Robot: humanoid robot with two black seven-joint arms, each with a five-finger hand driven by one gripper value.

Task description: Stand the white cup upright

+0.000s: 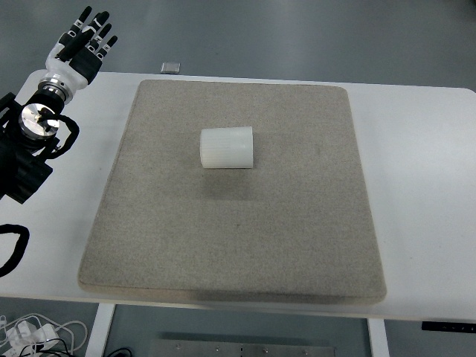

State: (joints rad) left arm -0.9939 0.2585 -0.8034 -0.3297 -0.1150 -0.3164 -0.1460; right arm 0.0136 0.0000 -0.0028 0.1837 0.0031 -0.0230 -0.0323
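The cup point(227, 148) lies on its side near the middle of the mat point(297, 245), nothing touching it, so the uprighting is not yet begun. The left hand point(80, 41) hovers well apart at the table's point(424, 186) far left corner, fingers spread and empty. A small grey object point(170, 68) sits beyond the mat.
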